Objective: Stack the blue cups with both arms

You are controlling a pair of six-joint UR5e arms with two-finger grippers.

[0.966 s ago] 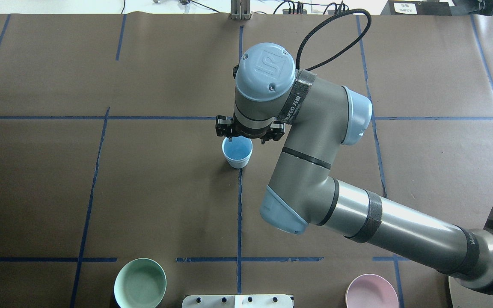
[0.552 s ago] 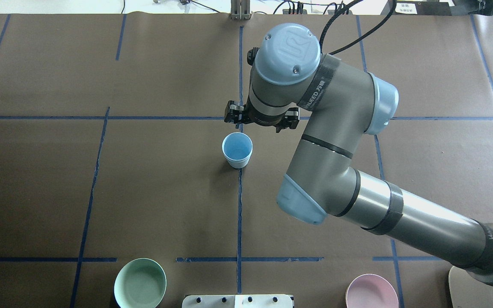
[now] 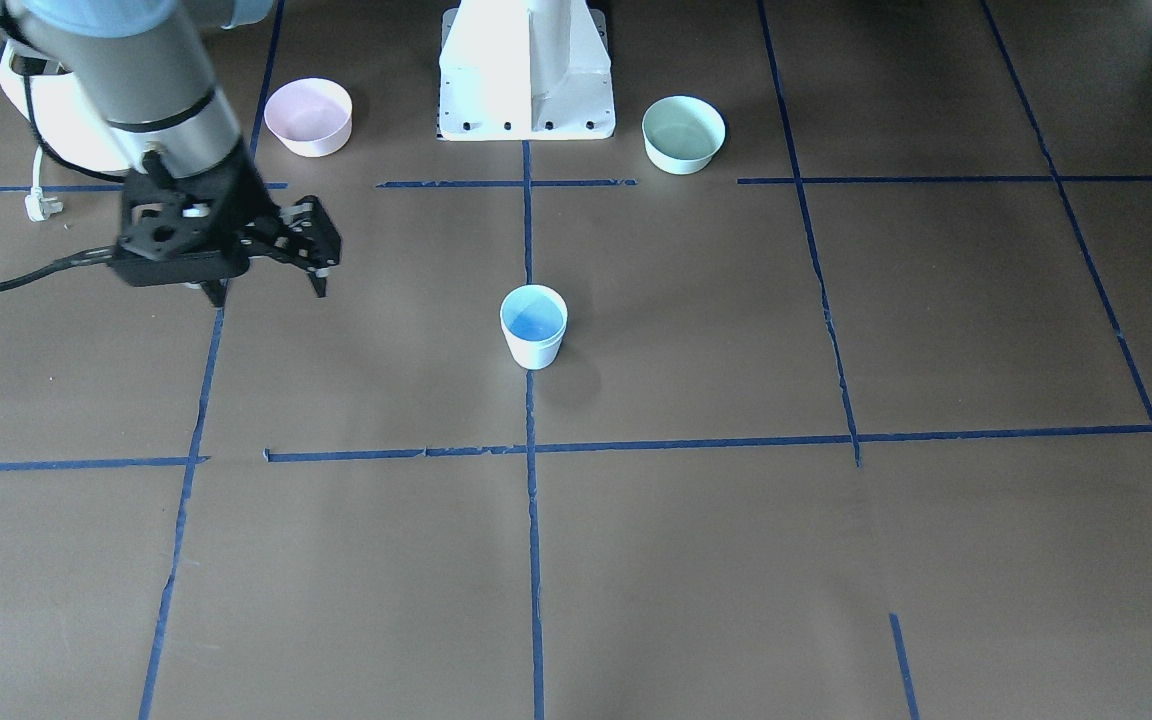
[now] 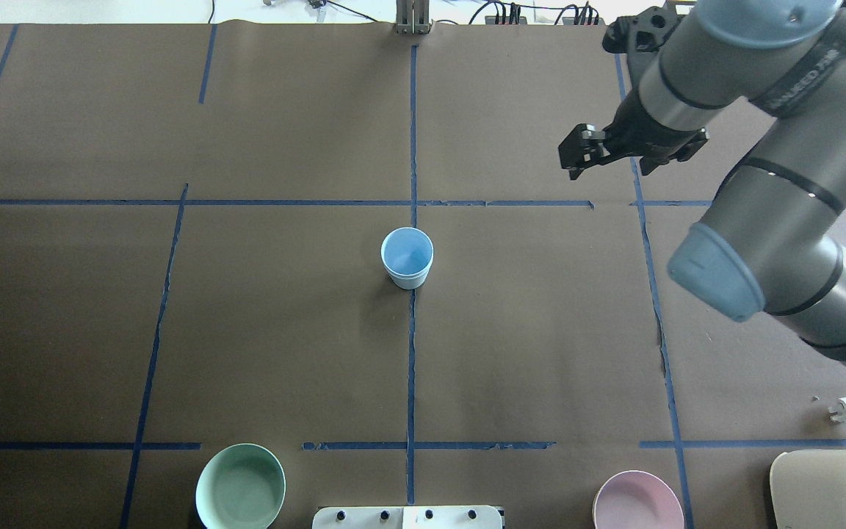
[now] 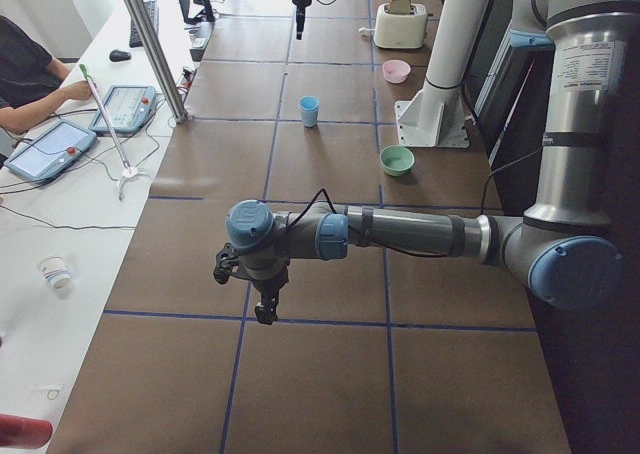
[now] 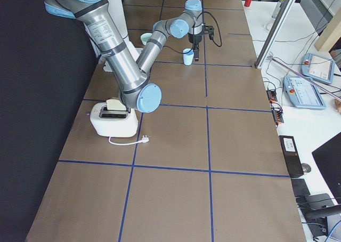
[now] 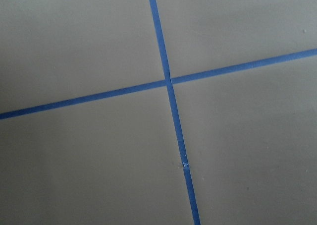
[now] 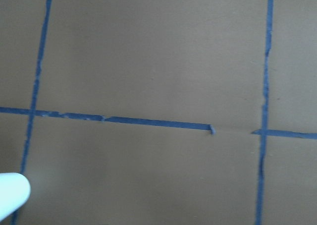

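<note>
Flanking pedestal [image 3: 526, 70]: pink bowl [image 3: 308, 116], mint bowl [image 3: 683, 133]; right claw [image 3: 269, 290] wide, apart from possibly nested blue cups [image 3: 533, 327]; left claw [image 5: 264, 312], state unreadable.

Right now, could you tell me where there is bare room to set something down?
The squares from the green bowl out to the far edge are bare, as is the strip between the blue cup and both bowls. Crowded: the far right, under the right hand, and around the pink bowl and toaster.

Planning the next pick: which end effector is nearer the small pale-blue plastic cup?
Right. The right end effector hangs to the right of the small pale-blue plastic cup and farther out; the left end effector hovers much farther off, to the cup's left.
</note>
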